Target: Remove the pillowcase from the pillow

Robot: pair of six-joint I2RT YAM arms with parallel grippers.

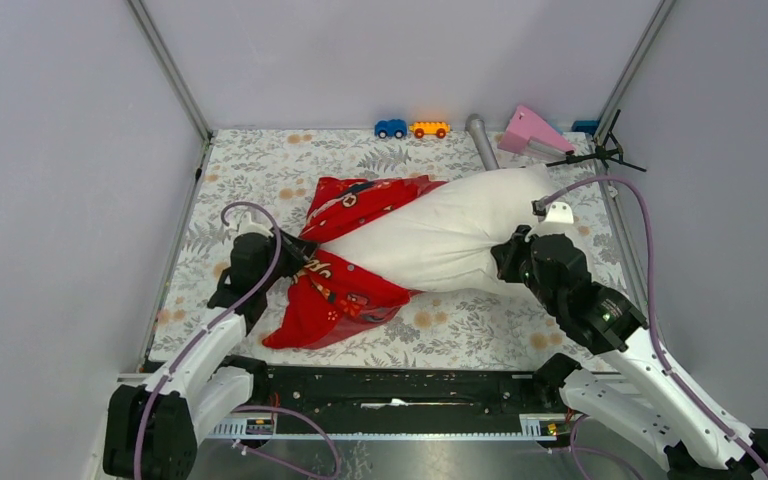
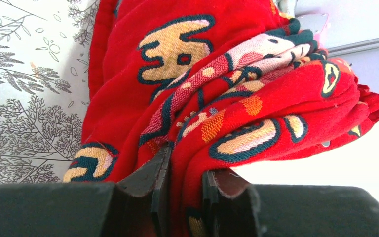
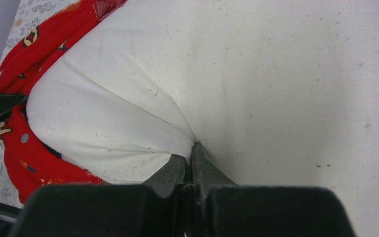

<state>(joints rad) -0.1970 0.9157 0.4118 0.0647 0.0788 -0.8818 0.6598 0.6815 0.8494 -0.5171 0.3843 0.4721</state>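
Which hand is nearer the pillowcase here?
Left. The left hand is shut on a bunched fold of the pillowcase; the right hand pinches the pillow at its bare white end, apart from the red cloth.

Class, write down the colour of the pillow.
The pillow is plain white, shown best in the right wrist view.

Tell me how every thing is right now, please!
pillow: lying down, mostly bare.
pillowcase: bunched up, mostly off, wrapped round the pillow's left end.
left tool: shut on the pillowcase.
right tool: shut on the pillow.
blue car: upright on its wheels.
orange car: upright on its wheels.
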